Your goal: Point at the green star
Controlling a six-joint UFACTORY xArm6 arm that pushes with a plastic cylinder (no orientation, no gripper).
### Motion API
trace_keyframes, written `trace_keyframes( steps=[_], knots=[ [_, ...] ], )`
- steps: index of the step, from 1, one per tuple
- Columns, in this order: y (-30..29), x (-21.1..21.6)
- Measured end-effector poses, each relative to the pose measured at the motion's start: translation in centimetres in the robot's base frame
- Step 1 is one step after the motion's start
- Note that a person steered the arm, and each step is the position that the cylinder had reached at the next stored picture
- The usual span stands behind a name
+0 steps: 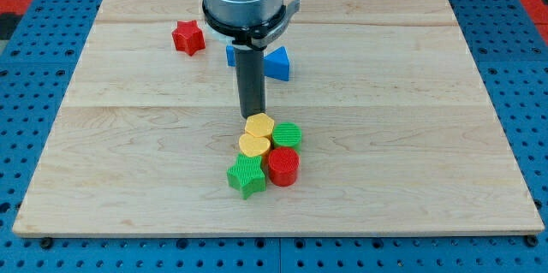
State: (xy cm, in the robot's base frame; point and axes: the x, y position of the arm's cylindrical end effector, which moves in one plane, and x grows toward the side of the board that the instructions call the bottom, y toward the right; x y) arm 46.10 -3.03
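Observation:
The green star (247, 175) lies near the view's bottom centre, at the lower left of a tight cluster. Touching it are a red cylinder (283, 166) to its right and a yellow block (253, 145) above it. A second yellow hexagon block (259, 125) and a green cylinder (288, 135) sit at the cluster's top. My tip (253, 115) stands just above the top yellow block, close to it, and well above the green star.
A red star (188, 37) lies at the upper left. A blue triangle block (277, 63) sits right of the rod, and another blue block (230, 54) peeks out on its left. The wooden board (428, 136) is edged by a blue perforated table.

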Motion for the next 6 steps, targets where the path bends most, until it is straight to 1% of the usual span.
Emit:
trace_keyframes(
  steps=[2, 3, 4, 5, 6],
  knots=[
    [0.8, 0.6],
    [-3.9, 0.7],
    [-6.3, 4.0],
    [-6.4, 9.3],
    [-4.3, 11.5]
  ],
)
